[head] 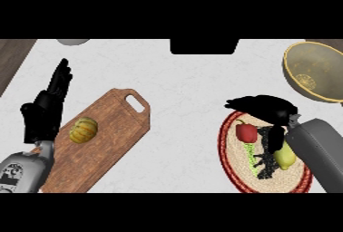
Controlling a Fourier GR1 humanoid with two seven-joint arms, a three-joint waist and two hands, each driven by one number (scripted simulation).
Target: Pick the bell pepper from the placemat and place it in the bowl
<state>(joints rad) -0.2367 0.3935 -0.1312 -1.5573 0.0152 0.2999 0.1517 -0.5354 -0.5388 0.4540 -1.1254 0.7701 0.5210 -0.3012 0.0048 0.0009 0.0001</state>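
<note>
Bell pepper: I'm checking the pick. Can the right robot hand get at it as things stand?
Probably yes. The right robot hand hovers over the placemat, its fingers just above and beside the red bell pepper. Nothing lies between them; the yellow-green fruit sits off to the side.

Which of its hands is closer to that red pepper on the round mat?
The right hand. It hovers just above the red pepper on the placemat. The left hand rests open across the counter, beside the cutting board.

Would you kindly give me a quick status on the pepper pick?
Left hand open, resting by cutting board. Right hand open above red bell pepper, which sits on placemat. Bowl far right, path unobstructed.
</note>
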